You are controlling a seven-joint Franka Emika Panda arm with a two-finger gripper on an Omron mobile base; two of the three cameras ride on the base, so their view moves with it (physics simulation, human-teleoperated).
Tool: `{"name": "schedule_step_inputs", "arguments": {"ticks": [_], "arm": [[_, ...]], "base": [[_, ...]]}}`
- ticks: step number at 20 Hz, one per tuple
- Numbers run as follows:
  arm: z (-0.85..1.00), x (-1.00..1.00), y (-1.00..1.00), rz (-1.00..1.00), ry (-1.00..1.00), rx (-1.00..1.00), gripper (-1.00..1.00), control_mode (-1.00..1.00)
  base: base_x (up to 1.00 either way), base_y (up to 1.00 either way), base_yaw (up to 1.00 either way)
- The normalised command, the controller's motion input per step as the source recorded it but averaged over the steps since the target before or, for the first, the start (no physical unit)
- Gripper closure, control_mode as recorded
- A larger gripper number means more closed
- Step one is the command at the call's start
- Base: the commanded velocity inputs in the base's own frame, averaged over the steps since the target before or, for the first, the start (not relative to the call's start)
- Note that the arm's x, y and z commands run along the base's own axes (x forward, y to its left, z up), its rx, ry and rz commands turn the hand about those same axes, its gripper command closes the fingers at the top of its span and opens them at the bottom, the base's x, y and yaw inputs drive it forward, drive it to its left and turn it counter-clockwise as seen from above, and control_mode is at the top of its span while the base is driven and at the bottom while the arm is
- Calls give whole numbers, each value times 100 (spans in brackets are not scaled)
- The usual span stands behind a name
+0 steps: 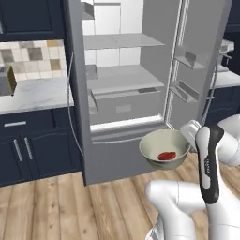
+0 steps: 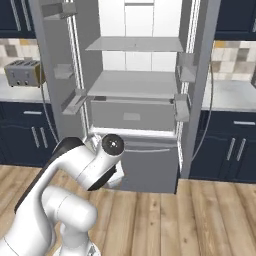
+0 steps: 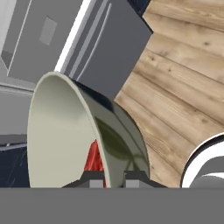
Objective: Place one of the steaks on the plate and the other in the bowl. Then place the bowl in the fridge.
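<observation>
Bowl (image 1: 165, 148) is hanging in mid-air in front of the open fridge (image 1: 123, 79), down at the level of the lower drawer front, with one steak (image 1: 167, 155) lying red in its cream bottom. Gripper (image 3: 114, 178) is pinching the bowl's rim, jaws nearly together, one finger inside the wall and one outside, as the hand view is showing edge-on.

That thin rim hold is looking like the weak point: with the bowl's weight out to one side of the fingers, it could be pivoting in the grip, and any tilt would be sending the steak sliding toward the lip and onto the wooden floor (image 1: 70, 206).

Next worry is height. The bowl is sitting well below the pale shelves (image 1: 123, 77), so it has to be rising before going in; pushing forward from here would be knocking it against the drawer front or a shelf edge.

Door bins (image 1: 185, 89) on the right door are crowding the opening too, and the arm's elbow is swinging near that side, so a wide sweep could be clipping them.
</observation>
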Motion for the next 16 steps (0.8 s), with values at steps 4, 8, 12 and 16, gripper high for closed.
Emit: {"name": "schedule_step_inputs", "arguments": {"ticks": [4, 8, 12, 16], "arm": [[0, 0, 0, 0, 0, 0, 100, 100], [0, 0, 0, 0, 0, 0, 100, 100], [0, 0, 0, 0, 0, 0, 100, 100], [0, 0, 0, 0, 0, 0, 100, 100]], "base": [[61, -19, 12], [51, 3, 15], [70, 21, 11], [76, 18, 12]]}}
